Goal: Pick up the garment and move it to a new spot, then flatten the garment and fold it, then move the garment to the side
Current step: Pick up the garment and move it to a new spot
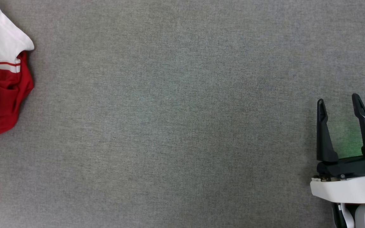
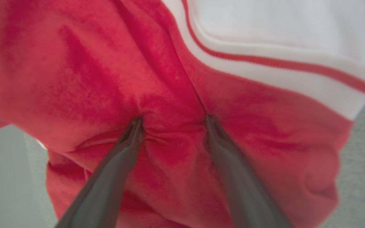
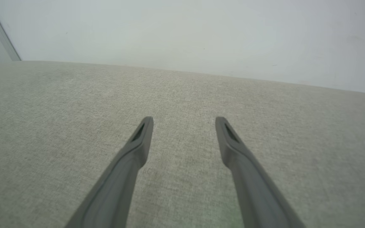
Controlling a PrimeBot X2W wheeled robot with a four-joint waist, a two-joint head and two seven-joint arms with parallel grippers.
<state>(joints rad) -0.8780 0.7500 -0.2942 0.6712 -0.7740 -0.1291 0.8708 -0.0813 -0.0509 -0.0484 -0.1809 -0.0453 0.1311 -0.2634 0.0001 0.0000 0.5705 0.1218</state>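
Left wrist view shows the left gripper (image 2: 173,119), spread wide, dug into the garment (image 2: 74,79), crumpled at the head view's left edge; best to pinch a thick fold before lifting, while the right gripper (image 1: 338,98) idles open, lower right.

Right pincer (image 1: 338,98): two long tapered black fingers (image 1: 323,136), black base, white wrist shell.

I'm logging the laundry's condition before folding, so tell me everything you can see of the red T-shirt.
The T-shirt is soft red cloth with a white sleeve and a red stripe across white trim at the seam. It lies crumpled in a heap at the left edge of the head view on the grey woven surface. The left gripper, fingers apart, presses its tips into the red cloth, which puckers between them.
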